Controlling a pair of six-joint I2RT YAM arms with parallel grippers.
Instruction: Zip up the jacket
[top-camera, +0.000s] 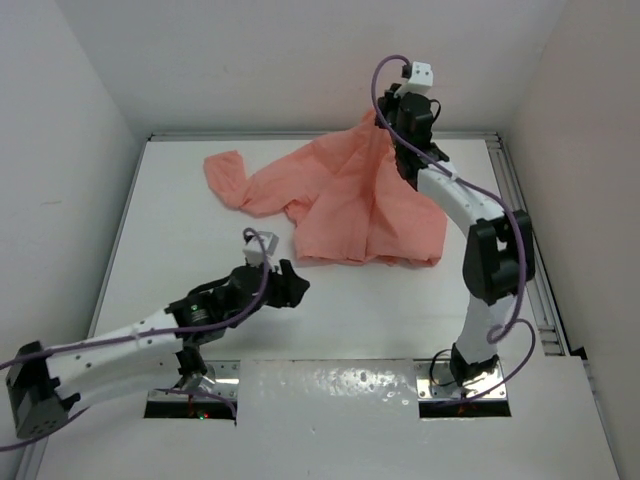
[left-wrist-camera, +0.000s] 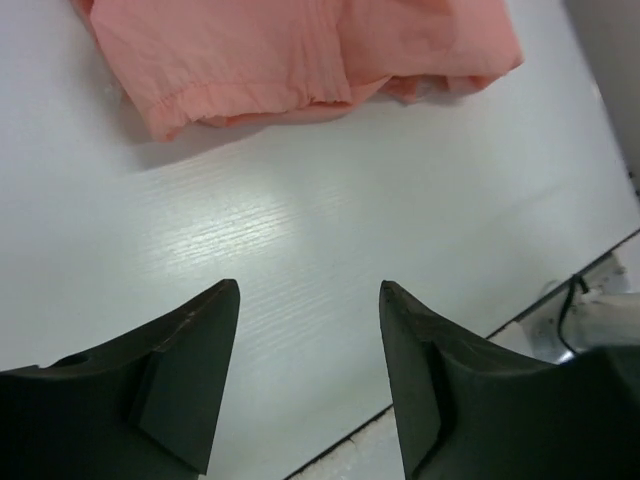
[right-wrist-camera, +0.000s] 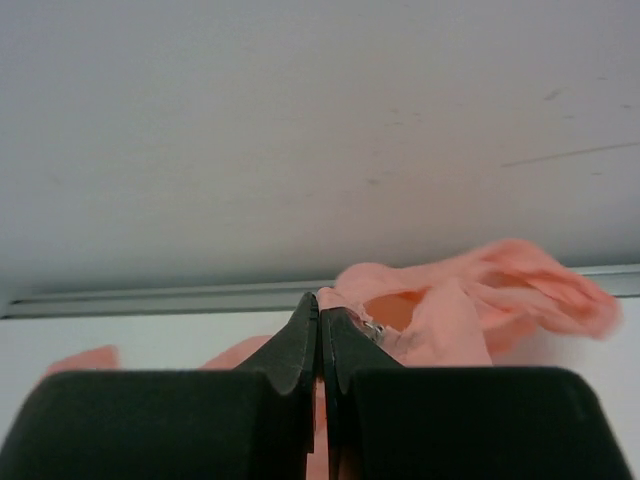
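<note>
Jacket (top-camera: 350, 205) lies at the far side of the table (top-camera: 180, 230), its top end lifted.
The right gripper (right-wrist-camera: 320, 312) is pinched tight on the salmon-pink fabric beside the zipper (right-wrist-camera: 372, 326) (fingertips pressed flat together), holding that end up near the back wall (top-camera: 300, 60). The left gripper (left-wrist-camera: 308, 288) hangs with fingers parted over bare tabletop, near the hem (left-wrist-camera: 240, 105), touching nothing.

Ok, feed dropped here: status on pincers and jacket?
Left pincer open, off jacket. Right pincer shut on jacket, far end lifted. Nothing in the way.
</note>
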